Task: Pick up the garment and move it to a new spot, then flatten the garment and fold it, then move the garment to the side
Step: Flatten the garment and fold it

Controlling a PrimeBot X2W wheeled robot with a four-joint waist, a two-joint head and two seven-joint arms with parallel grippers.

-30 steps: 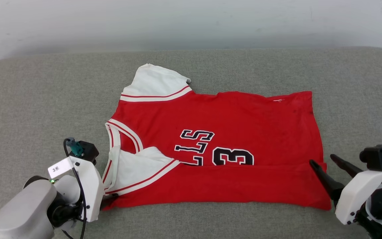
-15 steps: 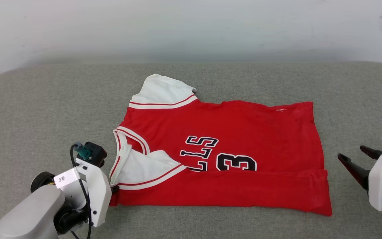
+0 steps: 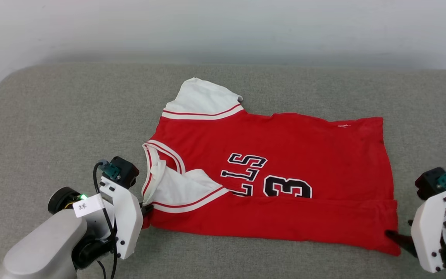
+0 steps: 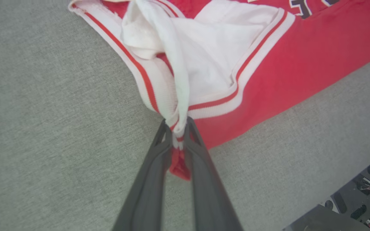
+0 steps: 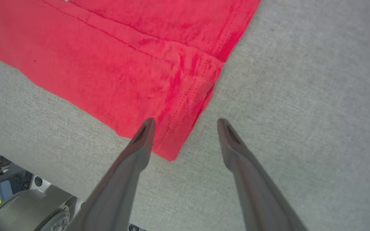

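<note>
Head view, garment (image 3: 285, 155): red T-shirt with white sleeves. It lies flat on the table (image 3: 52, 116) between the two pairs of fingers, with its near long edge folded over the lower part of the black letters.
Head view, left fingers (image 3: 146, 209): mostly hidden behind the white wrist. The tips are at the collar-side corner of the garment.
Head view, right fingers (image 3: 397, 237): one dark tip is just beside the hem-side near corner.
Left wrist view, left fingers (image 4: 153, 179): closed, gripping the garment (image 4: 268, 64). Striped white trim and a small piece of red cloth are pinched between them.
Left wrist view, garment position: it spreads away beyond the tips. The white sleeve is straight ahead and the red body is to the side.
Left wrist view, table (image 4: 43, 128): grey fabric on both sides of the fingers.
Right wrist view, right fingers (image 5: 124, 179): spread wide, holding nothing.
Right wrist view, garment (image 5: 108, 48): its red hem corner lies between the two tips. One tip is over the cloth and the other is over the bare table (image 5: 300, 96). I cannot tell if they touch.
</note>
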